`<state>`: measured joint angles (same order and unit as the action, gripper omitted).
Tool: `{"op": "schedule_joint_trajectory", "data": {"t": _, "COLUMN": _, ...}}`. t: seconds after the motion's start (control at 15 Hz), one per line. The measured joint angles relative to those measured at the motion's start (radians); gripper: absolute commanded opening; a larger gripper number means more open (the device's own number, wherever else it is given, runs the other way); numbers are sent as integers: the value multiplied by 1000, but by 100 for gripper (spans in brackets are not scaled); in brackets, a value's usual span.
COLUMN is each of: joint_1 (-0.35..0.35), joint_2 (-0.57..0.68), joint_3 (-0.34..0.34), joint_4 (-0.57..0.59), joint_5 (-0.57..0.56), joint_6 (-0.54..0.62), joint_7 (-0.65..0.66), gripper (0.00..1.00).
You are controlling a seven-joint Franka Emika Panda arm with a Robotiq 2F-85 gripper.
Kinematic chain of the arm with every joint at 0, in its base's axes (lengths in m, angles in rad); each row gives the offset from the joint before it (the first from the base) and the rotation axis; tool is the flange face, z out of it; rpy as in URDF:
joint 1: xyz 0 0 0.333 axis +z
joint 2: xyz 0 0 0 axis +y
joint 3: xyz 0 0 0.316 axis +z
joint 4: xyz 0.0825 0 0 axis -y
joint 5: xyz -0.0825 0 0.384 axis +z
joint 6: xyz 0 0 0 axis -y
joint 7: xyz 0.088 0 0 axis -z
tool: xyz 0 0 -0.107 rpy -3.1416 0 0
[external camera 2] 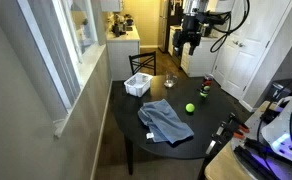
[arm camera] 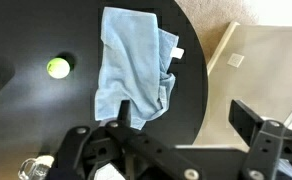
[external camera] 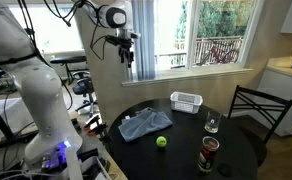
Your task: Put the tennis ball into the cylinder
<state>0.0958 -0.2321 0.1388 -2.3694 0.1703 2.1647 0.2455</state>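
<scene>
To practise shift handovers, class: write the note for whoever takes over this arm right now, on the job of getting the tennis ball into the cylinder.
Gripper: open, empty, raised high above the table.
Tennis ball: lying on the round black table, just beside the blue cloth.
Cylinder: upright on the table, apart from the ball, near the clear glass.
Done: nothing yet; the ball is not grasped.
Left: descend, grasp the ball, carry it over the cylinder's mouth, release.
</scene>
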Motion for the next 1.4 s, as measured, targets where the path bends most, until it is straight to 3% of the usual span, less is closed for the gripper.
{"op": "schedule_joint_trajectory", "data": {"t": 0.47, "joint_1": -1, "joint_2": 5, "joint_3": -7, "joint_4": -4, "joint_5": 0, "joint_6": 38, "joint_7": -1, "gripper": 100}}
{"op": "schedule_joint_trajectory", "data": {"t": 0.87, "joint_1": -17, "joint_2": 109, "joint_3": -83, "joint_4": -63, "joint_5": 43, "joint_6": 303, "joint_7": -43, "gripper": 100}}
{"op": "schedule_joint_trajectory", "data": {"t": 1.4, "joint_1": -40, "joint_2": 400, "joint_3": -118, "joint_4": -80, "joint_5": 73, "joint_6": 557, "joint_7": -71, "gripper": 100}}
